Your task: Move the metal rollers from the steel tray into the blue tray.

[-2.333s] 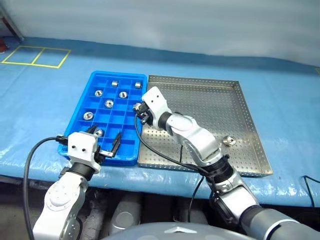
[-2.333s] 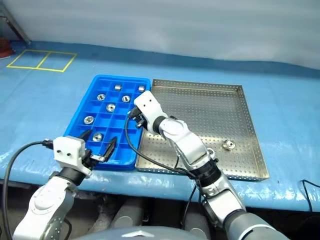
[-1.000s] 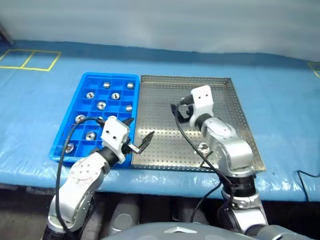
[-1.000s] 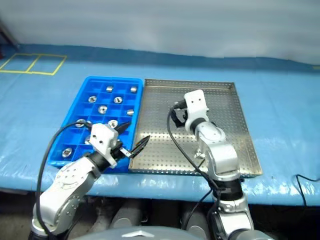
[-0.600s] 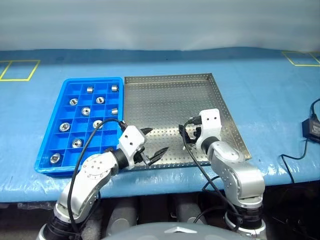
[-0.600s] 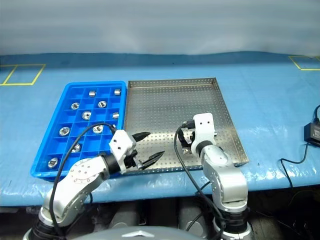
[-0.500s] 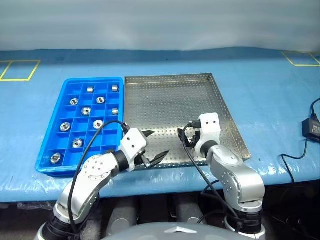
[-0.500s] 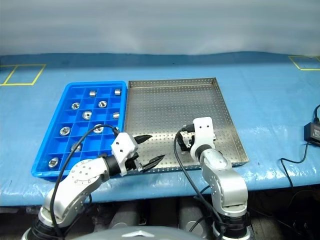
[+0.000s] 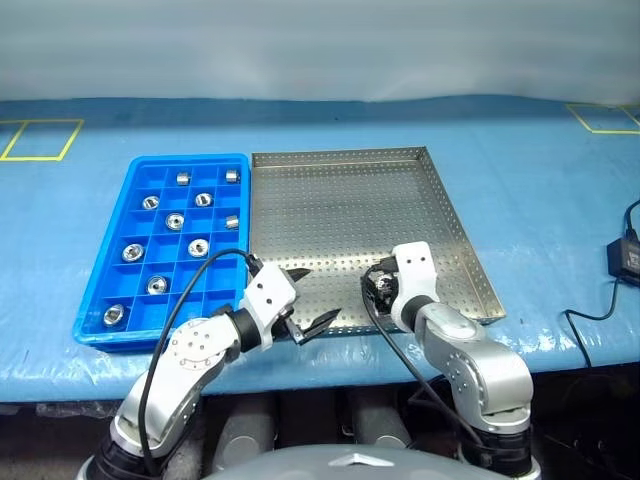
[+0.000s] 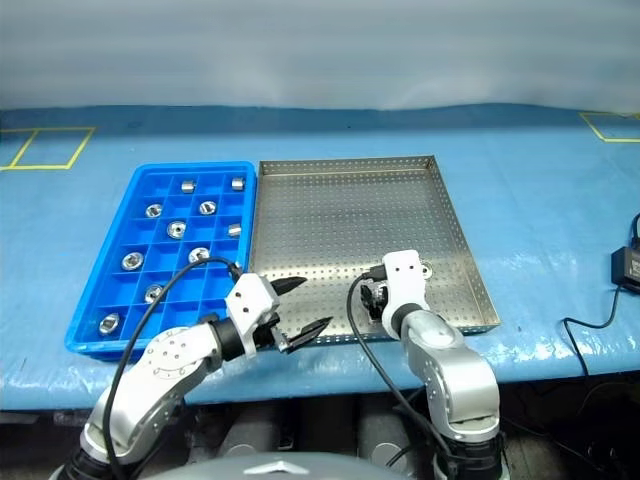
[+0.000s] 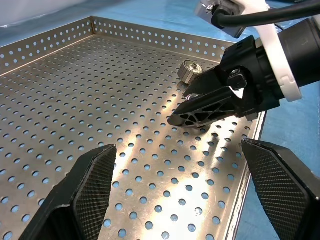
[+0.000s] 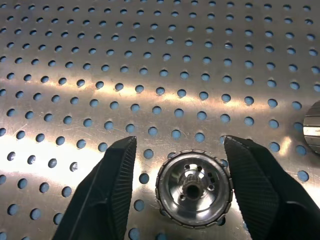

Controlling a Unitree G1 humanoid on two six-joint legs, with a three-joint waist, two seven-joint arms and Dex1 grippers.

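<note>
A blue-covered tabletop point(image 9: 560, 200) carries the two trays side by side, their long edges touching. The steel tray point(image 9: 350, 180) lies on the robot's right, its perforated floor mostly bare; the blue tray point(image 9: 145, 235) lies on the left, with metal rollers point(image 9: 175, 221) spread through its square compartments, one to a cell, ten in all. The right arm reaches over the near right part of the steel tray, and the right gripper point(image 12: 177, 165) points down at the floor there, its fingers point(image 12: 107, 190) set on either side of a roller point(image 12: 194, 189) that stands on end on the perforated metal; small gaps show between the fingers and the roller's ribbed rim, so they bracket it without clearly pinching it. A second roller point(image 10: 427, 269) lies just beside that hand, toward the tray's right rim. The left gripper point(image 9: 305, 300) hovers over the near edge of the steel tray, close to the seam between the trays, its fingers point(image 11: 85, 195) spread wide and holding nothing, aimed across the tray at the right hand.
</note>
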